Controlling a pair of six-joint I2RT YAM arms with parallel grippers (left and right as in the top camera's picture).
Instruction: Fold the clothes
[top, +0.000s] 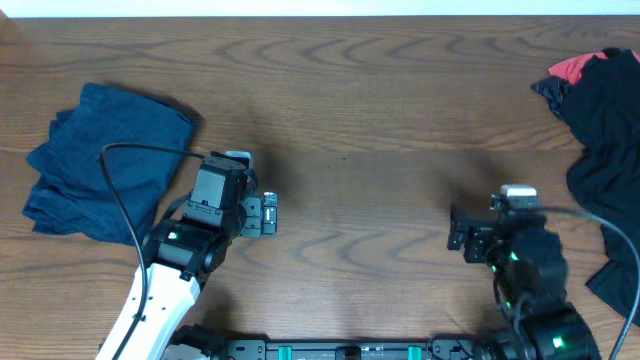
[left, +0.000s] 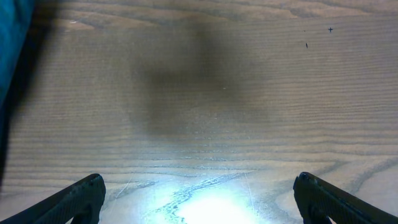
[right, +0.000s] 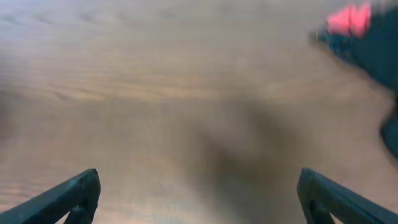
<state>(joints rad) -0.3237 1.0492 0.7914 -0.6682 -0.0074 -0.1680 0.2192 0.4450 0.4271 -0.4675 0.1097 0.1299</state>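
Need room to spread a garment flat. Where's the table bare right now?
Biggest free patch: the middle of the table, bordered by the blue clothes on the left, the dark pile with red on the right and the far edge. The strip between the left arm and right arm is bare too. Crowded: both side edges.

Dark heap of clothes (top: 605, 140) partly beyond the overhead view's right edge, blurred in the right wrist view.
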